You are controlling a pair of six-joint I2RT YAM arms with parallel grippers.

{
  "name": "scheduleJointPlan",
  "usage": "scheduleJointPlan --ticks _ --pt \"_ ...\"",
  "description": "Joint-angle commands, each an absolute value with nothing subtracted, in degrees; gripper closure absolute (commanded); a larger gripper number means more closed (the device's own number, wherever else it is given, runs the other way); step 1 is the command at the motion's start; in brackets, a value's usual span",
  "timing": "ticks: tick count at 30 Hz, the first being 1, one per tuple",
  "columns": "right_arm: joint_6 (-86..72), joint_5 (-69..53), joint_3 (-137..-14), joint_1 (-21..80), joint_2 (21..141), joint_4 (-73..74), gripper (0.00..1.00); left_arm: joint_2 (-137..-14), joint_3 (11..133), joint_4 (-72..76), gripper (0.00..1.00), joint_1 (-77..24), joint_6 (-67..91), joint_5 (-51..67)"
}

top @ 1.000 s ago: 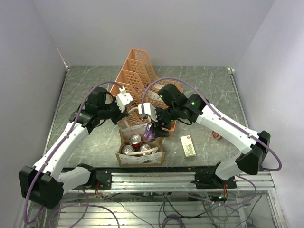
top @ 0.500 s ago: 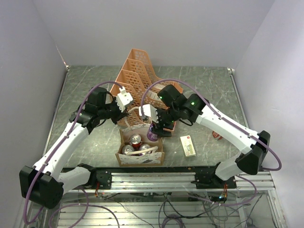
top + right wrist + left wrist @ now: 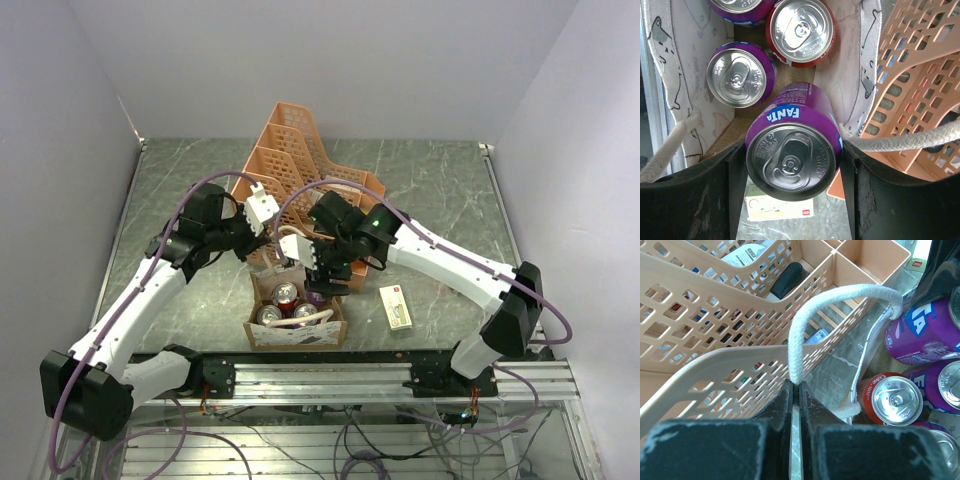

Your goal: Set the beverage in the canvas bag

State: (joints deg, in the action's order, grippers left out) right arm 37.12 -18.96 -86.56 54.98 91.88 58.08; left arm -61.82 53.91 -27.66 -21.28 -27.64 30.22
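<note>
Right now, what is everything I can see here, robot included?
Tan canvas bag with cream rope handles: one, open, on the table near the arms' bases.
Purple Fanta cans: three; one held over the bag, two upright inside it.
Red drinks can: one, upright in the bag.
Peach plastic lattice organizer: one, behind the bag.
Small white box: one, right of the bag.
Grey marbled table: one.
Left fingers: black, pinching a bag handle.
Right fingers: black, clamped on the held can.
</note>
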Motion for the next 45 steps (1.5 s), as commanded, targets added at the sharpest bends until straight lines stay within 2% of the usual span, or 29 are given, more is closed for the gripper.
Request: scheduleJointPlan --ticks 1,35,45 --pt "36.61 -17.08 -88.43 55.68 92.36 54.8 1.0 -61.31 53.65 -25.26 0.93 -21.66 -28.2 30.7" --pt "33.46 -14.02 -80.2 58.15 93.54 44.85 1.0 -62.95 54.67 -25.34 0.93 -21.53 -25.53 29.97" --pt "34.88 -13.35 -78.33 58.1 94.65 42.63 0.93 -61.72 54.06 -25.27 0.93 -21.53 -25.86 30.23"
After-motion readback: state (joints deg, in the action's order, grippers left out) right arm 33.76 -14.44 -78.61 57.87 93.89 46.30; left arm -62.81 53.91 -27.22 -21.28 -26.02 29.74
